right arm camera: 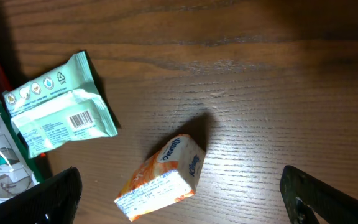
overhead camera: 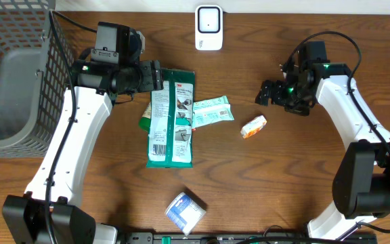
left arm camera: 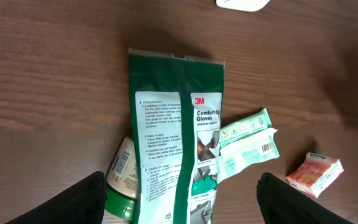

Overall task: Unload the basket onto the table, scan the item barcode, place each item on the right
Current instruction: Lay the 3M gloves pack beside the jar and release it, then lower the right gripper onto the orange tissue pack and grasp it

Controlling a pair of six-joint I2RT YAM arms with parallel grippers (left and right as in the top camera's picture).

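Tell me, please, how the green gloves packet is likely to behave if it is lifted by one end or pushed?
The green gloves packet is a flat film bag, so it will probably sag if lifted by one end. Its shiny surface may slip in a grip. It overlaps the small tub, so pushing could drag that along.

A green glove pack point(left arm camera: 166, 149) lies on the counter point(left arm camera: 55, 74), a mint wipes packet point(left arm camera: 248, 146) against its right edge, an orange tissue pack point(left arm camera: 316, 174) farther right.
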